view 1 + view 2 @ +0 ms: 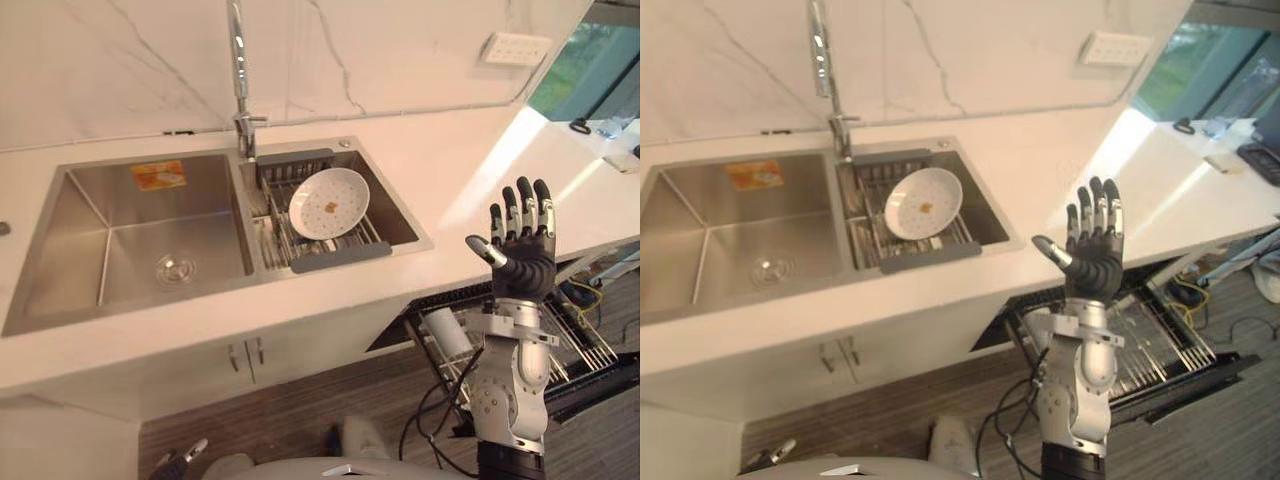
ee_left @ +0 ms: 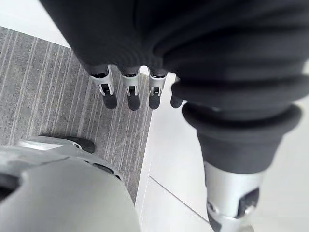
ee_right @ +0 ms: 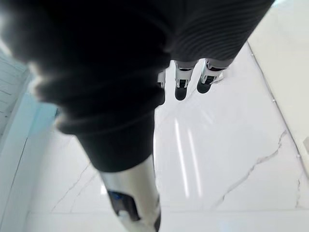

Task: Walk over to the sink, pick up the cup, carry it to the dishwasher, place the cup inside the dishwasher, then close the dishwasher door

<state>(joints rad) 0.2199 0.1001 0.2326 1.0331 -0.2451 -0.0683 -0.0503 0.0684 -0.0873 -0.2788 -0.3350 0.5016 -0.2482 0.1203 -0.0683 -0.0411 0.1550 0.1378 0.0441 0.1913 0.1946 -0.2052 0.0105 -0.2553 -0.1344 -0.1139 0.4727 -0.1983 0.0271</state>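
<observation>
A pale cup [image 1: 447, 331] lies on its side in the pulled-out wire rack [image 1: 588, 338] of the open dishwasher, under the counter to the right of the sink [image 1: 60, 290]. My right hand [image 1: 522, 250] is raised above that rack in front of the counter edge, fingers straight and spread, thumb out, holding nothing. In the right wrist view its fingers [image 3: 180, 83] point up at the marble wall. My left hand [image 1: 180, 462] hangs low near the floor; its fingers [image 2: 131, 92] are straight and empty over grey floorboards.
The sink's right basin holds a drain rack with a white plate [image 1: 329, 203] leaning in it. A tall tap [image 1: 238, 70] stands behind. The dishwasher door [image 1: 600, 385] is folded down and juts into the floor space. Cabinet doors [image 1: 245, 360] sit below the sink.
</observation>
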